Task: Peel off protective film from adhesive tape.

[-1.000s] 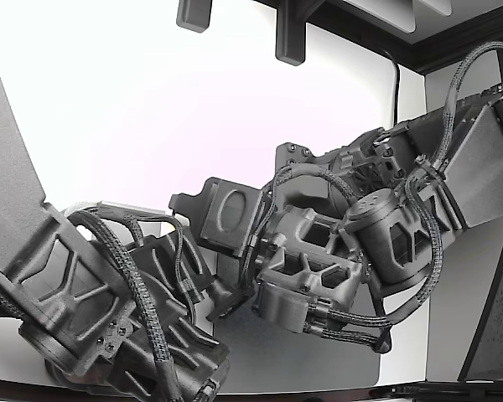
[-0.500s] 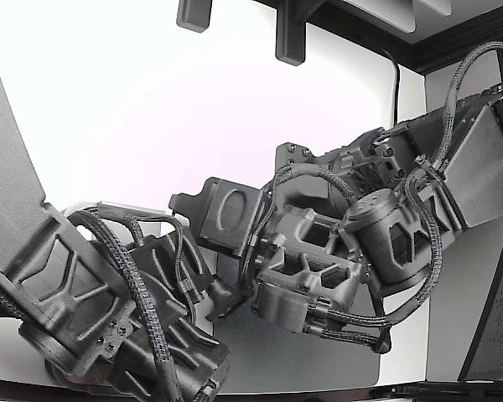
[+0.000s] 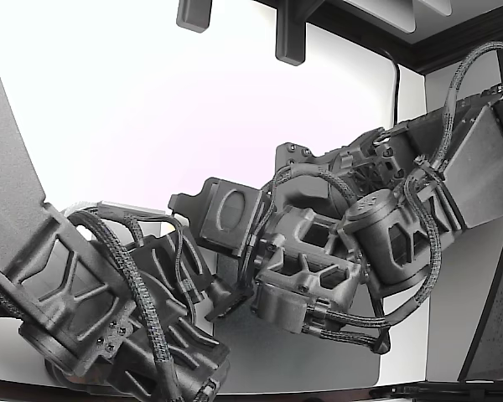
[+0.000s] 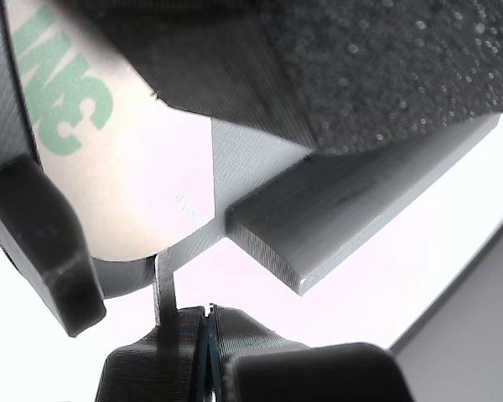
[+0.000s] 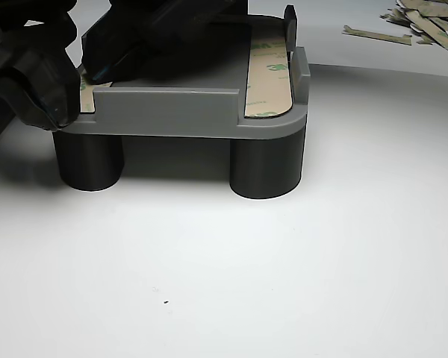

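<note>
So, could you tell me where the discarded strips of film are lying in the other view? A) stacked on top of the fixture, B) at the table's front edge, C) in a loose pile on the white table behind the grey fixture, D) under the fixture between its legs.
C: the discarded strips lie scattered on the white table behind the grey fixture, clear of the tape strip still on it.
</note>
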Robot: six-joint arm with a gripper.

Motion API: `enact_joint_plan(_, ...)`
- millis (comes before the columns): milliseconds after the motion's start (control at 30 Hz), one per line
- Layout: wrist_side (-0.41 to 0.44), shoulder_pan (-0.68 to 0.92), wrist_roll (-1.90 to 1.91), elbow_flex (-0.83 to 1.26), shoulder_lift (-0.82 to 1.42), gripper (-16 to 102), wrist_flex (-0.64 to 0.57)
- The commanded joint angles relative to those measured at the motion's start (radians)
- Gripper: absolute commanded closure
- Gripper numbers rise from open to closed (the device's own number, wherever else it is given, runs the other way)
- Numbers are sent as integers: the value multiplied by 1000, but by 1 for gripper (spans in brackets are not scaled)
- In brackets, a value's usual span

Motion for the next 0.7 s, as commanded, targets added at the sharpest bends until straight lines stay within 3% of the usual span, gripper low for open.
enact_joint_plan(0, 3, -6, 2, -34, 15, 97, -3)
enact_joint_plan(667, 2, 3, 9, -49, 11, 97, 9)
